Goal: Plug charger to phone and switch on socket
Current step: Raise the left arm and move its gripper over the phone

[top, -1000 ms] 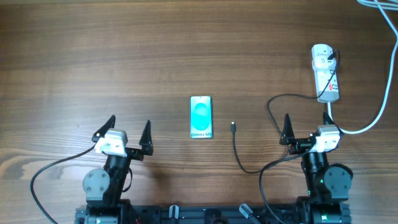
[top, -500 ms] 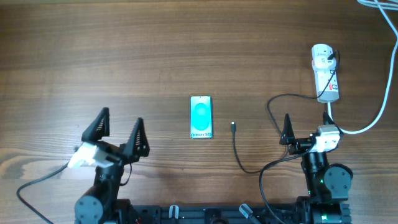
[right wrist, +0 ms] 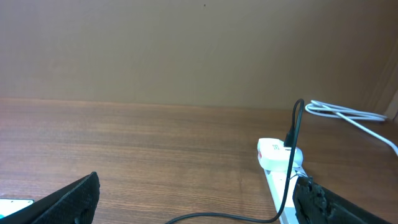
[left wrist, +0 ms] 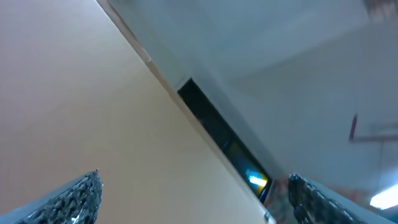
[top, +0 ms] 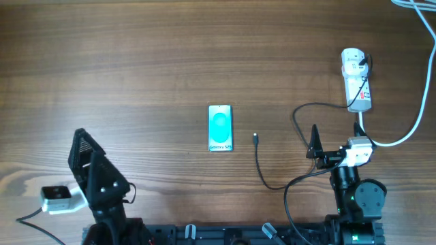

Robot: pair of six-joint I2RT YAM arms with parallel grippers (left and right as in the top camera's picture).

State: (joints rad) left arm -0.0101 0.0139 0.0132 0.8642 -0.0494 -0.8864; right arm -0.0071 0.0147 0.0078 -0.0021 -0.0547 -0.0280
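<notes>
- Left fingers (top: 83, 153): spread apart and empty; tilted up off the surface (top: 136, 68), their wrist view showing only wall and ceiling; judged not yet placed for work; they should come down beside the phone's left long edge and pin it before any insertion.
- Phone (top: 220, 127): lies flat, screen up, mid-surface, white text toward the robot; the port is judged to sit at that near short edge, though too small to confirm.
- Charger (top: 259, 163): connector tip (top: 255, 138) lies just right of the phone, apart from it; the cable runs back, loops, and ends at the socket; grip close behind the tip, turn it to face the port, keep slack in the loop.
- Right fingers (top: 315, 141): parted, holding nothing, raised above the table near their base; nearest the tip, so judged the ones to fetch it.
- Socket (top: 355, 80): far right; black plug (top: 364, 64) at its far end; whether the red-and-white part is the switch, cannot tell; press only once the tip is home; avoid dragging the white cord (top: 415, 122).
</notes>
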